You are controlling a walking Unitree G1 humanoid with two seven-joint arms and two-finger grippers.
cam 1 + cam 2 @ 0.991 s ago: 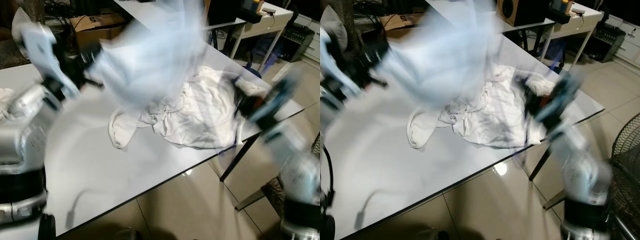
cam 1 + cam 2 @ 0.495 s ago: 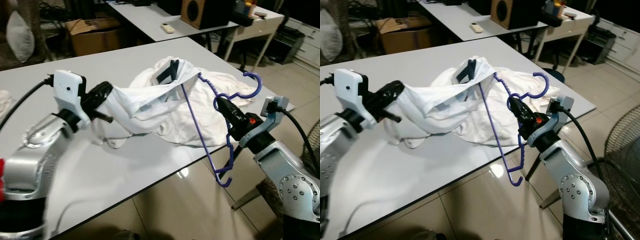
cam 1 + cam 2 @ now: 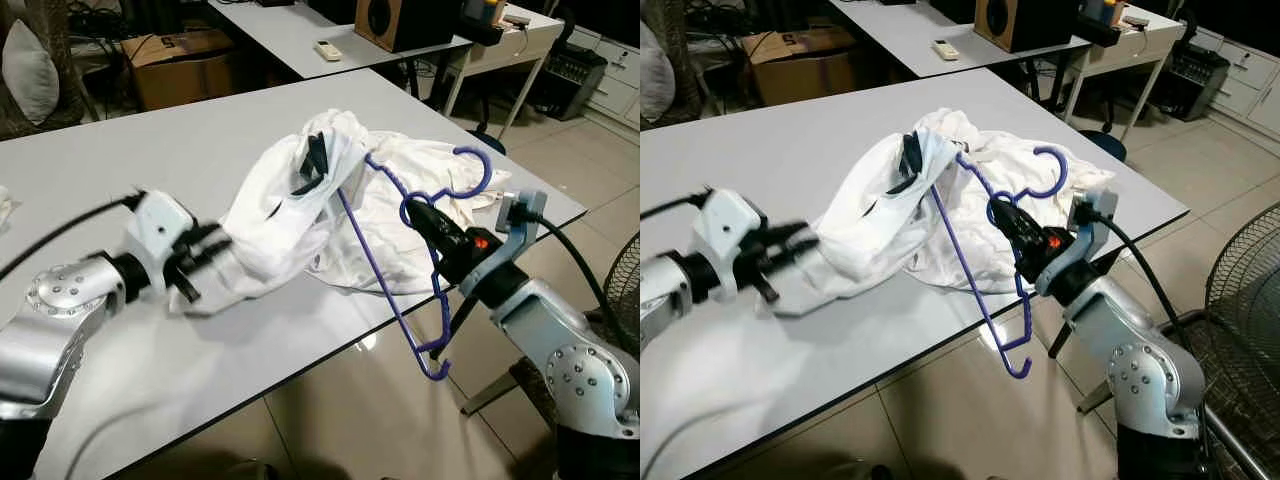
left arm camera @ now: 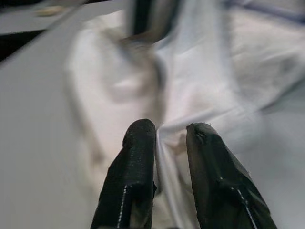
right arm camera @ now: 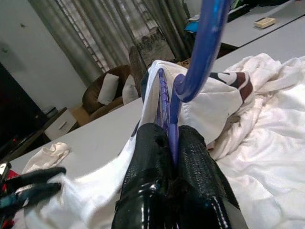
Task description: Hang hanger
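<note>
The right hand (image 3: 428, 222) was closed tight on the neck of the purple hanger (image 3: 400, 250), just below its hook, holding it out past the near edge of the bench (image 3: 120, 160) so that its lower end hung over the tiled floor (image 3: 330, 420). One arm of the hanger ran up into the neck of a white shirt (image 3: 290, 200), which draped from it down onto the bench top. A second heap of white cloth (image 3: 420, 175) lay on the bench behind it.

The left hand (image 4: 164, 138) had its two fingers open on either side of a fold of the shirt's lower part, low over the bench and well apart from the hanger.

The step in hand looked to be dressing the hanger: only one shoulder seemed threaded, and the other end of the hanger hung bare. The next move would call for the left hand to pull the cloth taut and open while the right worked the free arm of the hanger into the collar, before anything could be hung up. No rail or hook to hang it on could be made out.
</note>
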